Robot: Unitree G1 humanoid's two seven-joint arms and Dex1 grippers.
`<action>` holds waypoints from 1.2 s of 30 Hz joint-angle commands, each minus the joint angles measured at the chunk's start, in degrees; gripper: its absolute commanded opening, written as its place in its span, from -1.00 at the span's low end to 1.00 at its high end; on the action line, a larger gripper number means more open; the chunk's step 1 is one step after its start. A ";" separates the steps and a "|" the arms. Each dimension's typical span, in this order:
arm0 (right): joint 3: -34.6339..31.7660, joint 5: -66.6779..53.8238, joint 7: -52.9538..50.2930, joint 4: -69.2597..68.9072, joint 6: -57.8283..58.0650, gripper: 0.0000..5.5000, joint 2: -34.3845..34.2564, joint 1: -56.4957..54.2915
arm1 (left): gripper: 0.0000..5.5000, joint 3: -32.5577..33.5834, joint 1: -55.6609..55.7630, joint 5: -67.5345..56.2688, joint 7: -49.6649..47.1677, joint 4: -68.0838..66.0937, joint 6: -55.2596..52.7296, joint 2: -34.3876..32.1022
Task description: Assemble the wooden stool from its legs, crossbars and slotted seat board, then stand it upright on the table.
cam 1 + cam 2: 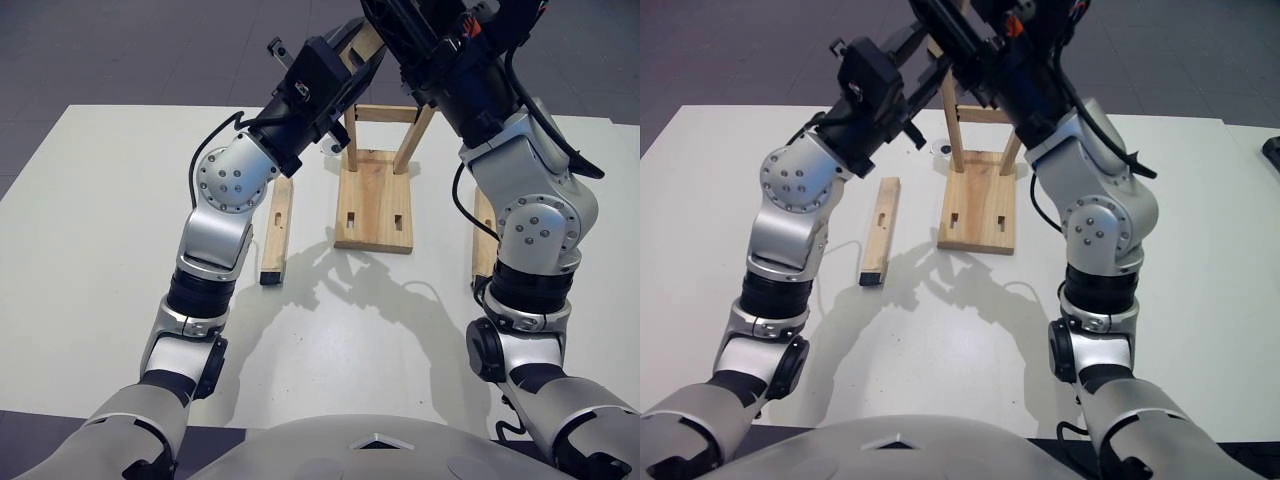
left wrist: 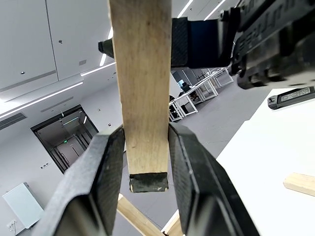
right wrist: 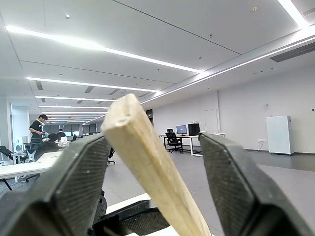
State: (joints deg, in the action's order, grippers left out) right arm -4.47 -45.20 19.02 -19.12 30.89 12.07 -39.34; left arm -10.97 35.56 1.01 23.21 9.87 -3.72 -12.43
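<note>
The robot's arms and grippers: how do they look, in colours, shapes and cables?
Both arms are silver shells with black ribbed collars and black forearms. The left arm and the right arm each have a round joint cap ringed with small screws and a black cable beside it. The left gripper and right gripper have broad, flat, black fingers.

floor [image 1: 120, 50]: dark grey | table [image 1: 100, 200]: white | ceiling [image 3: 197, 29]: white, long light strips [image 3: 123, 51] | walls [image 3: 246, 103]: white | desks [image 3: 206, 134] and office chairs [image 3: 173, 140] far back | white cabinet [image 3: 279, 133] by the wall | dark doorway [image 2: 69, 142]
</note>
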 commanded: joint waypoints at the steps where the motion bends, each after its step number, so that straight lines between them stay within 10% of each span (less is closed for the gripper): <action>1: 0.06 0.36 0.64 -0.35 0.46 -0.10 0.48 -0.35 | -0.52 0.23 -0.07 0.91 -0.40 -0.53 0.42 -0.10; 11: 0.20 1.08 2.19 -0.75 0.25 -0.63 0.87 0.86 | -0.52 1.04 0.43 1.63 -1.29 -2.07 1.33 -0.29; 23: 0.35 0.48 2.69 -1.81 0.61 -0.78 0.13 1.99 | -0.52 0.25 -0.20 2.27 -0.45 -2.35 1.47 -0.26; 36: -8.15 3.37 -5.63 1.32 -0.38 -0.85 2.31 4.50 | 0.31 -1.49 -5.16 1.41 1.84 -1.96 -7.11 -0.68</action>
State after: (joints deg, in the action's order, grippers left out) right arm -7.74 -42.16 16.04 -18.00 30.48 11.99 -36.88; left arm -12.30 33.33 2.19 24.54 8.72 -7.27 -12.12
